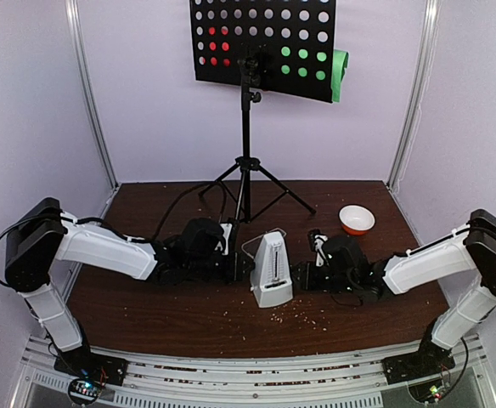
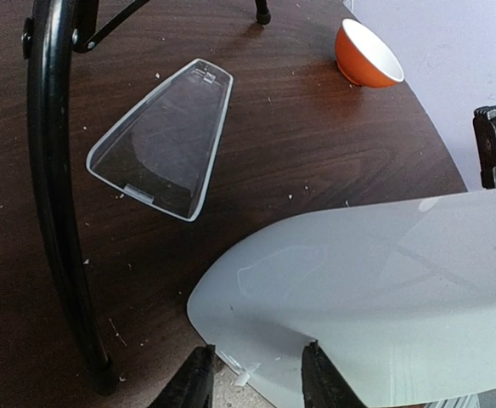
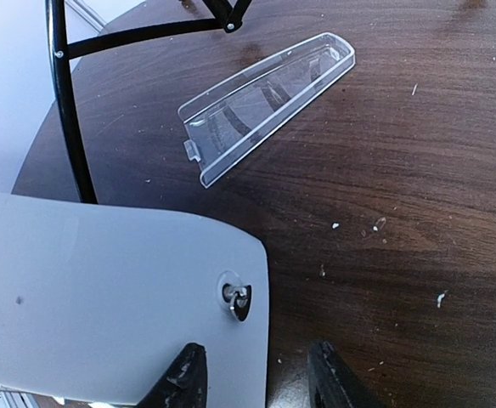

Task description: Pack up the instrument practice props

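The black perforated music stand (image 1: 263, 38) stands on tripod legs at the back centre. Red sheet (image 1: 217, 47) and green sheet (image 1: 340, 75) show through and beside its holes. The white pyramid metronome (image 1: 271, 270) stands upright mid-table. Its clear plastic cover (image 2: 165, 140) lies flat just behind it, also in the right wrist view (image 3: 265, 93). My left gripper (image 1: 241, 267) is open at the metronome's left side (image 2: 375, 297), its jaws straddling the edge. My right gripper (image 1: 301, 277) is open at its right side (image 3: 104, 297), by the winding key (image 3: 238, 296).
A small orange-and-white bowl (image 1: 356, 219) sits at the back right, also in the left wrist view (image 2: 369, 55). A tripod leg (image 2: 53, 195) runs close to the cover on its left. Crumbs dot the dark wood table (image 1: 188, 323).
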Available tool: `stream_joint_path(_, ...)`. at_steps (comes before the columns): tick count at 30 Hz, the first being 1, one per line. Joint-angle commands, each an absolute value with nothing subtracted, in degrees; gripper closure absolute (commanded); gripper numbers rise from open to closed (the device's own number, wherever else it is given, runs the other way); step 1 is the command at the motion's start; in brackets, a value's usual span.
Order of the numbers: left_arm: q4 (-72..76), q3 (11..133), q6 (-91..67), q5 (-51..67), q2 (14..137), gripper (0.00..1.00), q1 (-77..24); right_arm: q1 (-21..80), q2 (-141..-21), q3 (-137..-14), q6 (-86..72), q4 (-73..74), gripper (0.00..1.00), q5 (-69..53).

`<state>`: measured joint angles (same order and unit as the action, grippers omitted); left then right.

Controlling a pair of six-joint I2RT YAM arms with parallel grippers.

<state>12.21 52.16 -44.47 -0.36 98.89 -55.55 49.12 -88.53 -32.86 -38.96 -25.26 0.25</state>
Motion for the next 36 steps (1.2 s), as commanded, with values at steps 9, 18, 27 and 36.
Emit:
stream_joint_path(9, 16.0, 53.8, -43.7, 0.2, 99.7, 0.61, -55.8, 55.8, -86.2, -32.3, -37.7, -25.2, 0.58, -0.8)
stream_joint_path(18, 17.1, 50.8, -40.8, -4.4, 94.3, 0.49, -55.6, 57.7, -80.2, -29.5, -36.2, -27.2, 0.48, 1.8)
stream_joint_path(27, -2.8, 58.4, -26.1, 3.2, 80.8, 0.26, -44.4, 54.1, -63.4, -26.6, -26.4, -20.8, 0.08, 0.7)
stream_joint_path(36, -5.1, 67.4, -19.9, 20.0, 76.1, 0.20, -26.7, 47.5, -59.9, -32.9, -16.3, -24.4, 0.00, -17.9)
